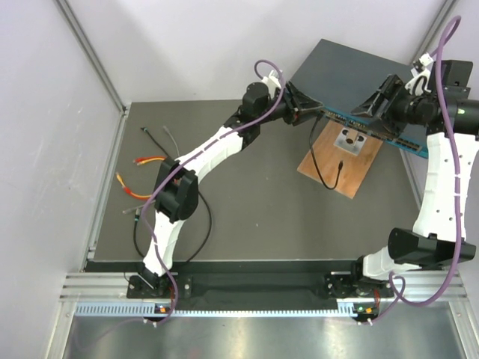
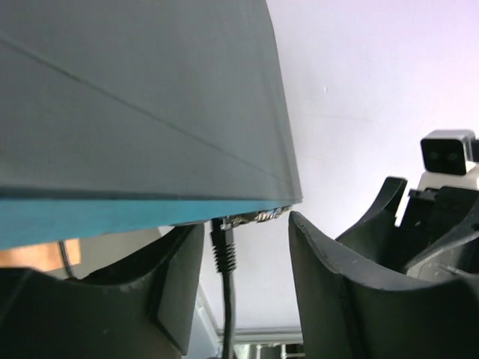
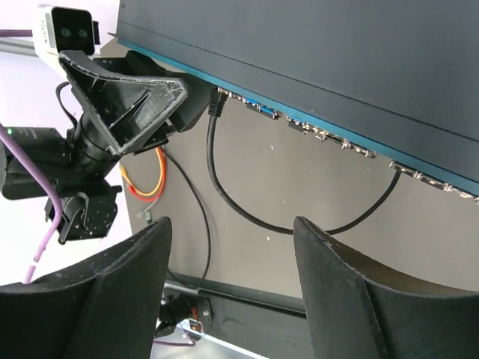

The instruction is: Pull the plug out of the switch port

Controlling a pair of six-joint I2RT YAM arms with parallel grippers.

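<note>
Switch (image 1: 352, 67) is in the upper right of the top view. Plug (image 2: 223, 247) sits in its end port, lower centre of the left wrist view. My left gripper (image 2: 243, 224) straddles it, jaws apart, not pinching, lined up to grab it. My right gripper (image 3: 230, 222) is wide and empty, probably there to brace the switch.
</note>
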